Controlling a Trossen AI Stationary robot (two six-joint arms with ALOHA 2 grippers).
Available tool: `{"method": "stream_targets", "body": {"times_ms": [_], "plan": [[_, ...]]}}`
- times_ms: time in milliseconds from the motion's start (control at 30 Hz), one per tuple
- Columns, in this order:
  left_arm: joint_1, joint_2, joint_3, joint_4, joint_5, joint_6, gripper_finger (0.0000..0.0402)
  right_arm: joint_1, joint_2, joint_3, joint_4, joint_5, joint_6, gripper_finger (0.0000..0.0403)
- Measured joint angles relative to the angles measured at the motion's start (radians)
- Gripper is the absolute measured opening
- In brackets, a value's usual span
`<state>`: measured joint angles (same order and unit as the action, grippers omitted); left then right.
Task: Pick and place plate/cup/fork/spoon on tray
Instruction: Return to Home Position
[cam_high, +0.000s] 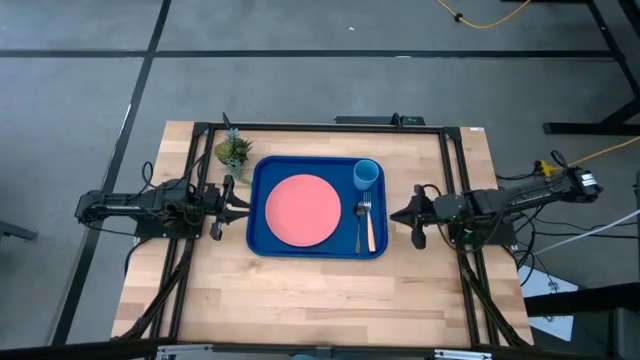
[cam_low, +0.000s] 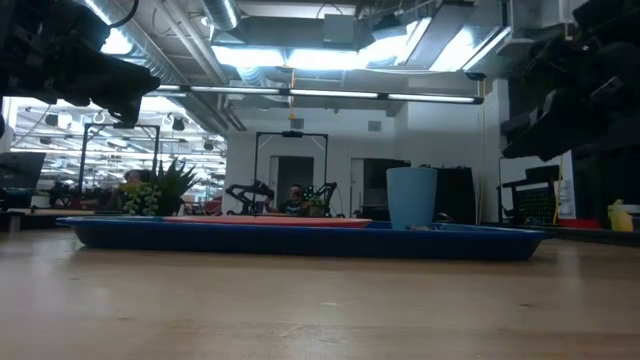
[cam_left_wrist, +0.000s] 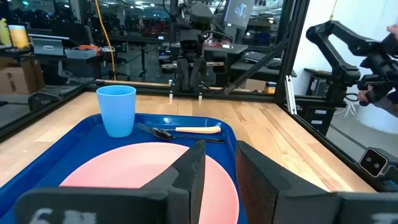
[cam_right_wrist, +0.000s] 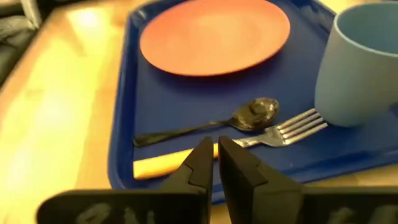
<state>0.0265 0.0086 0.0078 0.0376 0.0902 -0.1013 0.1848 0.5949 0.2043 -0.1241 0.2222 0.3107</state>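
The deep-blue tray (cam_high: 262, 235) lies at the table's middle. On it rest the salmon-pink plate (cam_high: 302, 210), the light-blue cup (cam_high: 366, 174) upright at the far right corner, and the dark spoon (cam_right_wrist: 249, 115) and tan-handled fork (cam_right_wrist: 298, 127) side by side along the right side. My left gripper (cam_high: 244, 203) hovers at the tray's left rim, slightly open and empty; its wrist view (cam_left_wrist: 221, 171) looks across the plate. My right gripper (cam_high: 394, 215) hovers just off the tray's right rim, shut and empty, pointing at the fork's handle (cam_right_wrist: 158, 165).
A small potted plant (cam_high: 233, 153) stands just beyond the tray's far left corner. Black frame rails (cam_high: 455, 180) run along the table's left, right and far sides. Bare wood lies between the tray and the table's near edge (cam_high: 320, 300).
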Motion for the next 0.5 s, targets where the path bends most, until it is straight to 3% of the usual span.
{"method": "stream_targets", "body": {"times_ms": [500], "plan": [[0.0, 0.0, 0.0, 0.0, 0.0, 0.0, 0.008, 0.0, -0.253, -0.155, 0.111, -0.032, -0.108, 0.003]]}}
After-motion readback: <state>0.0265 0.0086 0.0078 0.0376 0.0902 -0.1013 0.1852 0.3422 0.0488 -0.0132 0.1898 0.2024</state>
